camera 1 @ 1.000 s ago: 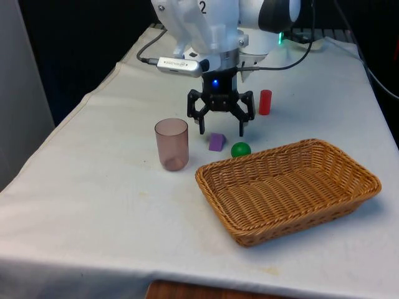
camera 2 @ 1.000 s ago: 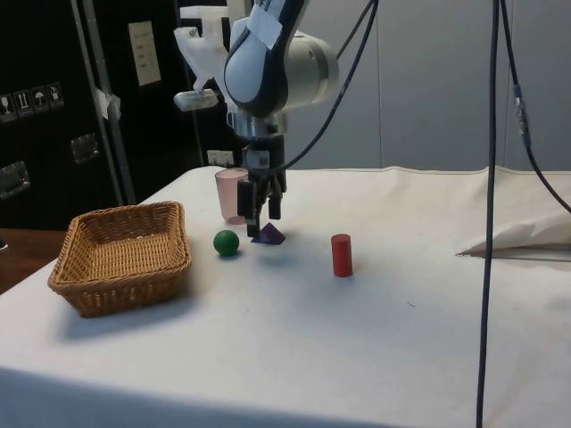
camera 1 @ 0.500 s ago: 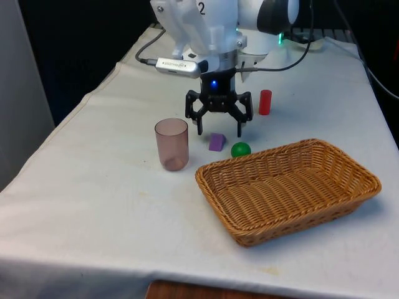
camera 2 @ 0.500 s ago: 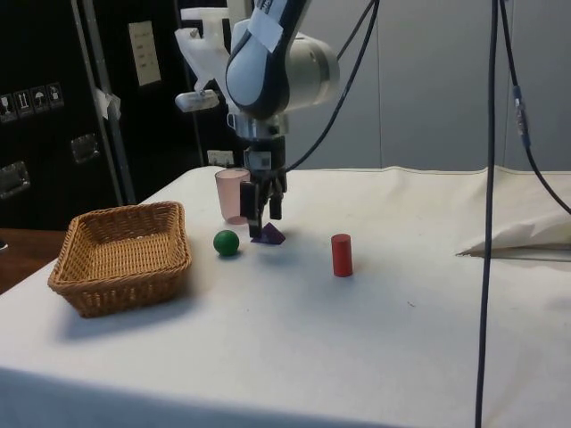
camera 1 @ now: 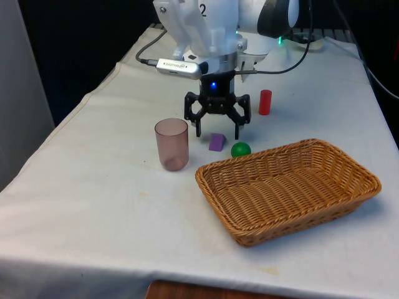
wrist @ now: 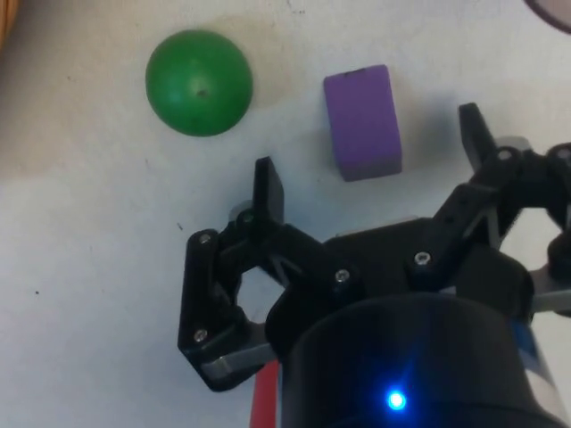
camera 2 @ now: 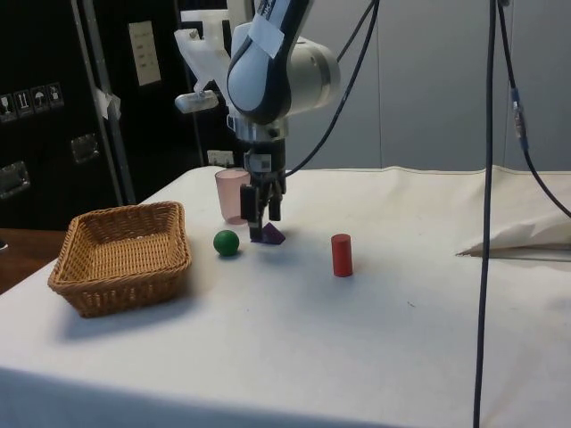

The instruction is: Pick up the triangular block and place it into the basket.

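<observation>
In the side view the gripper (camera 2: 264, 217) stands in front of the block (camera 2: 270, 235), covering part of it, and the cup (camera 2: 232, 195) is partly behind the arm. In the wrist view the cup is cut off at the frame's corner (just a curved rim). The table (camera 1: 100, 205) wears a white cloth, faintly stained, with black curtains behind and dark cabinets to the side. The gripper (camera 1: 216, 132) hangs fingers apart just above the purple block (camera 1: 216, 142), which lies on the cloth near the table's middle, untouched; in the wrist view the block (wrist: 361, 121) sits between the tips of the open fingers (wrist: 268, 191). A green ball (camera 1: 240, 149) lies just beside it, near the basket (camera 1: 361, 187). The wicker basket holds nothing. The pink cup (camera 1: 171, 144) stands upright; whether it holds anything is hard to tell. A red cylinder (camera 1: 265, 102) stands farther back.
</observation>
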